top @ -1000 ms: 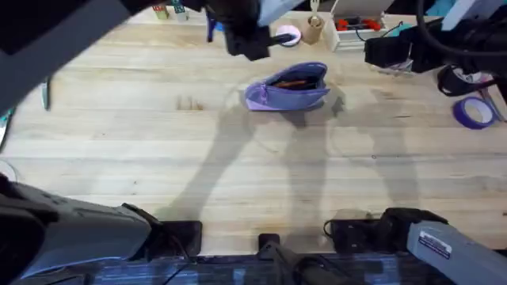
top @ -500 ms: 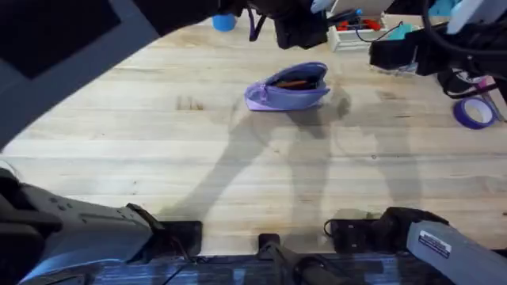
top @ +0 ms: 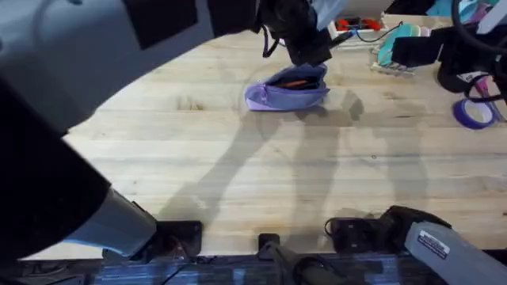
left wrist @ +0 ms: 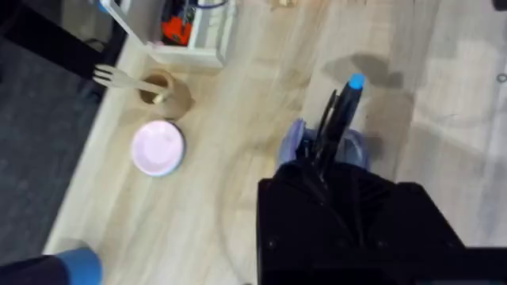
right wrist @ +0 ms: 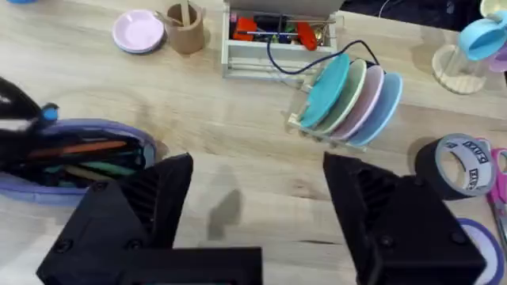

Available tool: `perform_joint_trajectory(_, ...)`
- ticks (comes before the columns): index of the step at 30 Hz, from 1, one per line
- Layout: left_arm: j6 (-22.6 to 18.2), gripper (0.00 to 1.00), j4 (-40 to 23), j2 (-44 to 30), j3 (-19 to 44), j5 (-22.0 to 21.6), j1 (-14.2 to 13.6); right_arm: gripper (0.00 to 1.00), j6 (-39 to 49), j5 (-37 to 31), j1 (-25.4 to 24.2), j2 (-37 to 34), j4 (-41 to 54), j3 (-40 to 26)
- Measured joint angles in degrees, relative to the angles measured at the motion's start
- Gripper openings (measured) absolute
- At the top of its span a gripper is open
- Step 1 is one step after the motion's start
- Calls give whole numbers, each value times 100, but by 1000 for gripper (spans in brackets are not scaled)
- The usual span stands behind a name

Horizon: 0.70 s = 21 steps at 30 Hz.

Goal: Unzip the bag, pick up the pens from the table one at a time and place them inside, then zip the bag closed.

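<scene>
Pink dish, cup with wooden fork beside left gripper, clamping blue-tipped pen over open bag; right gripper wide.

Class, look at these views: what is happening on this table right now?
The left gripper holds the dark pen with the blue end above the open purple bag, about to drop it in. An orange pen already lies inside. The right gripper hangs open over the table beside the bag, holding nothing.

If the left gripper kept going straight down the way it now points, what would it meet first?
Most likely the open bag: the left gripper holds the dark pen tip-first just above it, though the depth is hard to judge.
</scene>
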<state>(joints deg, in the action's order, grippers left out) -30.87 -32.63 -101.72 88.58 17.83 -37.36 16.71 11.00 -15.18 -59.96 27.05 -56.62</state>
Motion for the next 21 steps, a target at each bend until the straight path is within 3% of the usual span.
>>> perform_joint_trajectory(12,205,42,-912,-428,7,61,0,995,0,0,0,0,6,0)
perform_joint_trajectory(13,165,42,-1010,-515,7,21,0,996,0,0,0,0,6,0)
perform_joint_trajectory(14,-74,42,-1310,-816,7,-363,0,995,0,0,0,0,6,0)
perform_joint_trajectory(21,-197,81,-1262,-826,9,-774,11,995,0,0,0,0,6,0)
